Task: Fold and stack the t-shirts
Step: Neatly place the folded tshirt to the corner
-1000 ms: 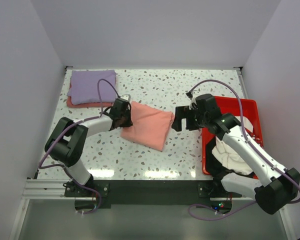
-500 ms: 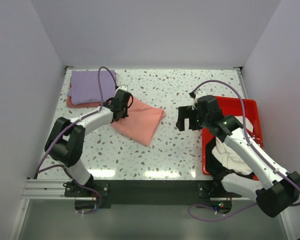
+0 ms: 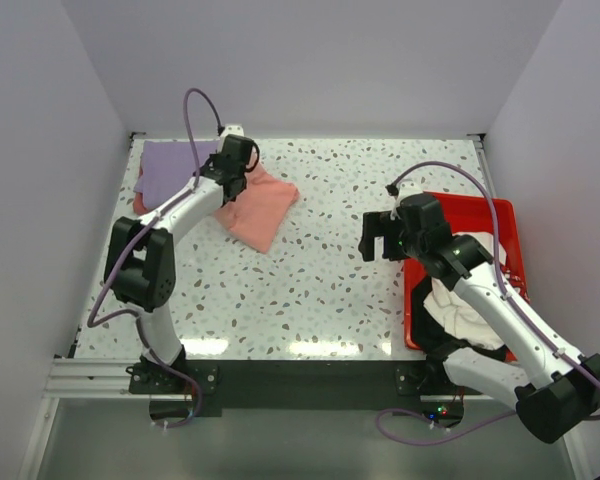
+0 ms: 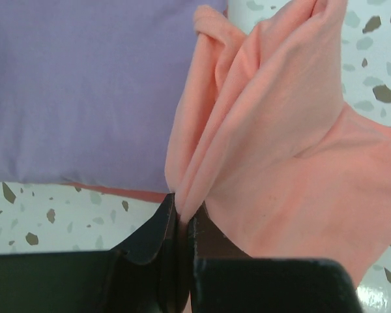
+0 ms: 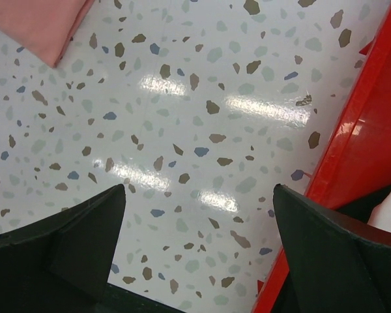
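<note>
My left gripper [image 3: 238, 176] is shut on a bunched edge of the folded salmon-pink t-shirt [image 3: 264, 207], which trails behind it to the right on the table. In the left wrist view the gripper [image 4: 182, 212] pinches the salmon cloth [image 4: 280, 130] right next to the folded lavender t-shirt [image 4: 85, 85]. The lavender shirt [image 3: 175, 170] lies at the back left on top of another salmon-red shirt [image 3: 138, 204]. My right gripper [image 3: 376, 238] is open and empty over bare table, also seen in the right wrist view [image 5: 199, 199].
A red tray [image 3: 500, 215] at the right holds a crumpled white shirt [image 3: 465, 300]; its rim shows in the right wrist view [image 5: 352, 124]. White walls close the table at the back and on both sides.
My left gripper has dragged the salmon-pink shirt back and to the left, up against the lavender shirt. The right gripper has shifted slightly to the right.
</note>
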Robot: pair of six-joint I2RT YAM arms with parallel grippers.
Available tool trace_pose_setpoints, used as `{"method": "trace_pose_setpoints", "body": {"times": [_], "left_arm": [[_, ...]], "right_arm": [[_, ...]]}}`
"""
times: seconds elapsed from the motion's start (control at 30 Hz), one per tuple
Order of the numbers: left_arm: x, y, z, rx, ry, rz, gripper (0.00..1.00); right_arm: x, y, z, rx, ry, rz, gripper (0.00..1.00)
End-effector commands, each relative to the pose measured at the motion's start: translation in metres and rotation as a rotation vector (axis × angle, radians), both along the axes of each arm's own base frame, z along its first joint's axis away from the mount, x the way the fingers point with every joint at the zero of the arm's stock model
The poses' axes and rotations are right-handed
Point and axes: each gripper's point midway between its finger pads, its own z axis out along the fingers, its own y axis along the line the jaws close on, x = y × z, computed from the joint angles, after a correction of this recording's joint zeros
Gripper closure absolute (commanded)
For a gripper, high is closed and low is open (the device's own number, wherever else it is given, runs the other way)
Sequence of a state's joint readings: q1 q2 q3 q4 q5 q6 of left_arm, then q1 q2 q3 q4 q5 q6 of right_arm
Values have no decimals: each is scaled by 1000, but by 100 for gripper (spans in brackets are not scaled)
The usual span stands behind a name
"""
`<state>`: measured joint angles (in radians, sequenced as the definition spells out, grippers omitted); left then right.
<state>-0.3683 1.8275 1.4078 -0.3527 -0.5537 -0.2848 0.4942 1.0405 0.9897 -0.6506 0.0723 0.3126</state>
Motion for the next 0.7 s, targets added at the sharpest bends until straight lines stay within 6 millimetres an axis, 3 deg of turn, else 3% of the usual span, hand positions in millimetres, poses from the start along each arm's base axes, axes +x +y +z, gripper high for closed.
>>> {"method": "trace_pose_setpoints", "body": {"times": [0.0, 0.2, 0.23, 0.67], "left_arm": [[28, 21, 37, 45, -83, 49, 100], [49, 25, 56, 70, -99, 38, 100], [54, 26, 67, 81, -120, 47, 100], [67, 52, 138, 169, -204, 78, 100]], "right_arm": [[5, -7, 4, -20, -37, -25, 1], [8, -11, 3, -39, -38, -42, 1], [8, -11, 3, -39, -40, -43, 1], [9, -13, 0, -48, -41, -52, 1]]}}
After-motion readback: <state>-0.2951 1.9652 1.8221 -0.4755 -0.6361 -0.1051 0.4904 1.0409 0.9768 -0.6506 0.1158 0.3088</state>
